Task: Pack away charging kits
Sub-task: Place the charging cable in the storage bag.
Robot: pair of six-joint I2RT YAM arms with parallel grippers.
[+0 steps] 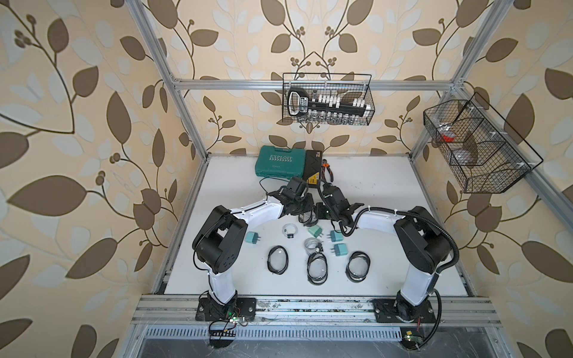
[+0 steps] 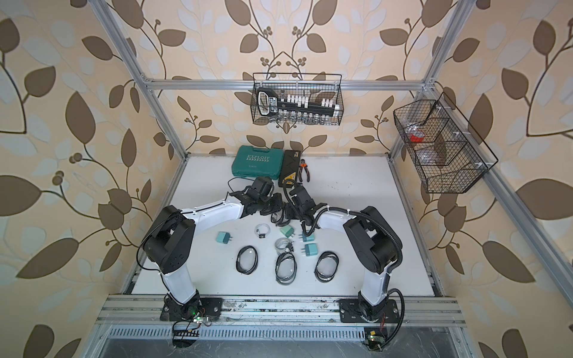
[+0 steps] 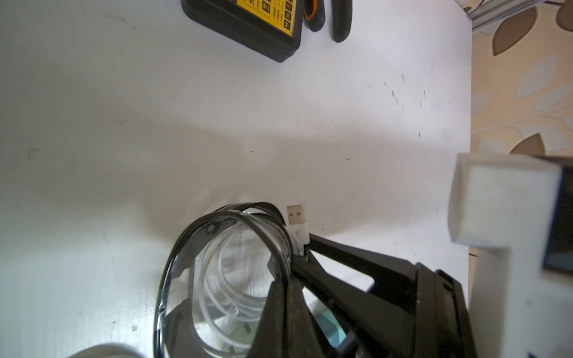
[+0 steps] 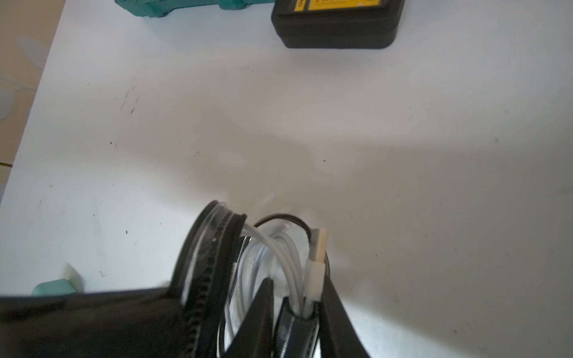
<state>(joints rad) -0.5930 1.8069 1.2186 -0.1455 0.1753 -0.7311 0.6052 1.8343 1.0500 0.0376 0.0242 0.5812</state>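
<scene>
At the table's middle, both grippers meet on one clear black-rimmed pouch point(image 1: 307, 218) point(image 2: 278, 217). My left gripper point(image 3: 288, 279) is shut on the pouch point(image 3: 223, 279) at its rim. My right gripper point(image 4: 297, 297) is closing on a coiled white cable point(image 4: 285, 257) at its black strap, in the pouch's open mouth; the USB plug point(image 3: 297, 217) sticks out. Nearer the front lie several teal adapters point(image 1: 335, 236), two coiled cables point(image 1: 290, 231) point(image 1: 311, 244) and three more pouches point(image 1: 278, 258) point(image 1: 317, 268) point(image 1: 358, 266).
A teal EXPLOIT case point(image 1: 276, 165), a black case with a yellow label point(image 1: 313, 173) and pliers point(image 1: 326, 169) sit at the back edge. Wire baskets hang on the rear rail point(image 1: 327, 99) and the right rail point(image 1: 477, 148).
</scene>
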